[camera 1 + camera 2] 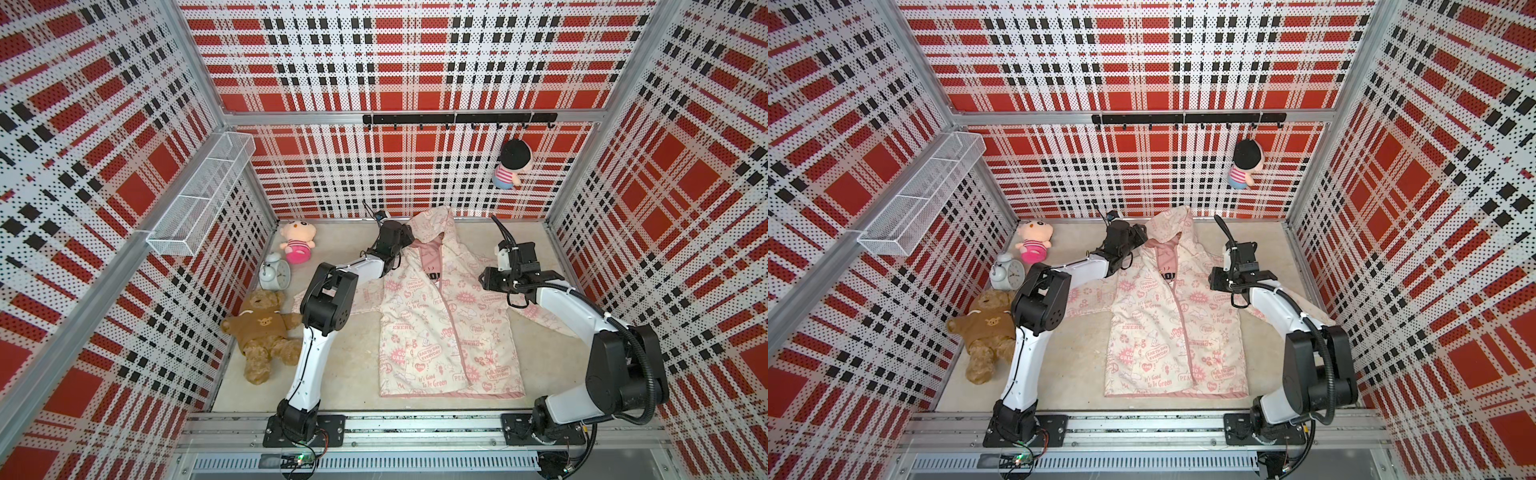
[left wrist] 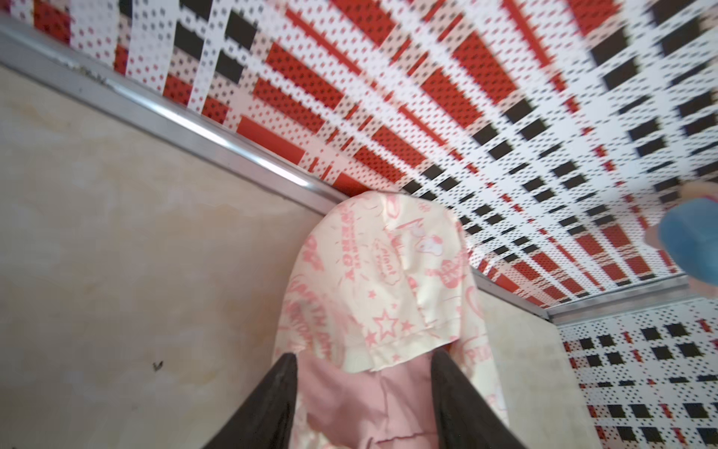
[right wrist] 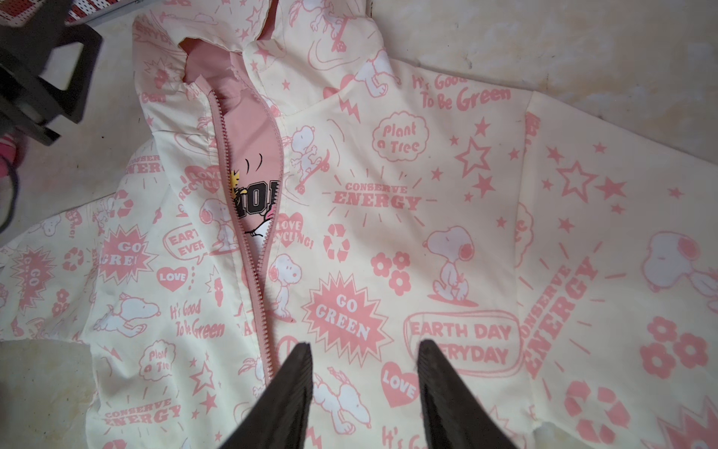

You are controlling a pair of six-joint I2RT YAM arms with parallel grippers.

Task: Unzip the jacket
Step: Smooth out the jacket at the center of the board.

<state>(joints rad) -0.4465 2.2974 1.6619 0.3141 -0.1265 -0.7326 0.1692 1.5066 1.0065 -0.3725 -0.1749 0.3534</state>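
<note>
While the jacket lies flat and front-up at the middle of the table, hood toward the far wall, the step in hand is judged to be the set-up for the pull. Left gripper: jaws apart, straddling the hood's edge and pink lining, nothing pinched. Right gripper: jaws apart and empty, over the chest just right of the zipper, which gapes at the collar and is closed below. Next move, as judged: anchor the collar, find the slider (not made out), and draw it toward the near hem.
</note>
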